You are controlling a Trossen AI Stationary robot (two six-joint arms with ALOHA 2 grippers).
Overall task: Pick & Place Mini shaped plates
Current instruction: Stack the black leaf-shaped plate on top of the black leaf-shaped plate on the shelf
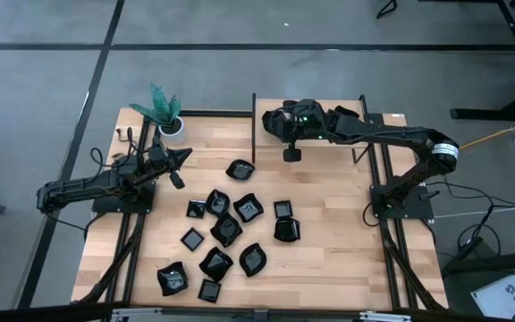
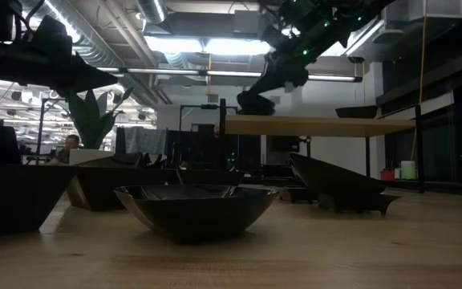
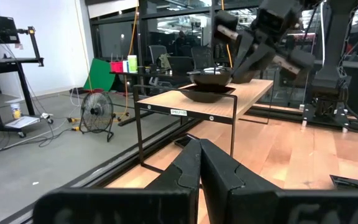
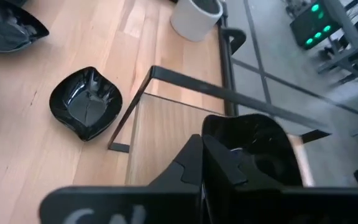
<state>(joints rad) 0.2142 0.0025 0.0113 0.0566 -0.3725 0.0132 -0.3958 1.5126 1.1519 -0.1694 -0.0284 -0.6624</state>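
Both arms are dark, near-black, built from slim jointed links. The right arm [image 1: 392, 136] carries a pale grey band at its elbow joint and green indicator lights glowing near its wrist. The left arm [image 1: 88, 186] is matte black throughout. Each gripper's fingers [image 3: 219, 171] are blocky, angular black plastic with bevelled edges.

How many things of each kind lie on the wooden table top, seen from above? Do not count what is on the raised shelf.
black mini plates: 12
white pot with plant: 1
Total: 13
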